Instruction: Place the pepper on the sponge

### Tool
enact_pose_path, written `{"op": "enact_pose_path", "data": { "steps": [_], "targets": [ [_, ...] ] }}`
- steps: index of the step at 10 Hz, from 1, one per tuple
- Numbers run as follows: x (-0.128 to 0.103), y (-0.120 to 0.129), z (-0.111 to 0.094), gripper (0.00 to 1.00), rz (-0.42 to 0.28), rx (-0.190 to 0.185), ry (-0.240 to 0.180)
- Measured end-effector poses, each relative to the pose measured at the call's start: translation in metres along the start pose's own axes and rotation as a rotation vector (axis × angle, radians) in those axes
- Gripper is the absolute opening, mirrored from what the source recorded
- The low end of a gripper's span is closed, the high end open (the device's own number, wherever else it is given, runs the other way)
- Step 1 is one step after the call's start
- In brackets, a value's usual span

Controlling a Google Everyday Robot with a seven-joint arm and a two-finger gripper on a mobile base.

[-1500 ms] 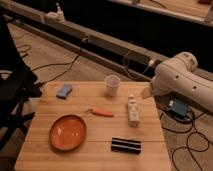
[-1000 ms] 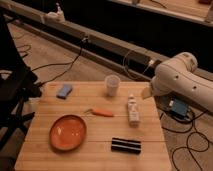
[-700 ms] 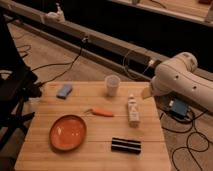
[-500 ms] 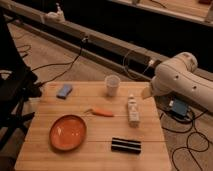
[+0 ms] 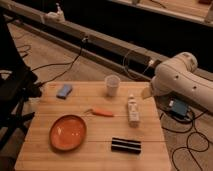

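Observation:
The small orange pepper (image 5: 102,112) lies flat near the middle of the wooden table (image 5: 45,109), its pale stem pointing left. The flat blue sponge (image 5: 64,90) sits at the table's far left corner, well apart from the pepper. My white arm (image 5: 180,80) bulks in from the right. Its gripper (image 5: 146,92) end shows only as a pale wedge over the table's far right edge, above and right of the pepper, touching nothing.
A white cup (image 5: 112,85) stands at the table's far middle. A small white bottle (image 5: 133,110) stands just right of the pepper. A round orange plate (image 5: 67,132) is front left, a black ribbed bar (image 5: 125,145) front right. Cables cross the floor around.

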Motion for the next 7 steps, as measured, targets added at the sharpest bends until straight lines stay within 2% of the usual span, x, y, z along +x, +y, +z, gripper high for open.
{"op": "enact_pose_path", "data": {
  "steps": [5,7],
  "targets": [
    [0.0,0.0,0.0,0.69,-0.003,0.001,0.0],
    [-0.013,0.007,0.005,0.69,-0.017,-0.014,-0.016]
  ]
}}
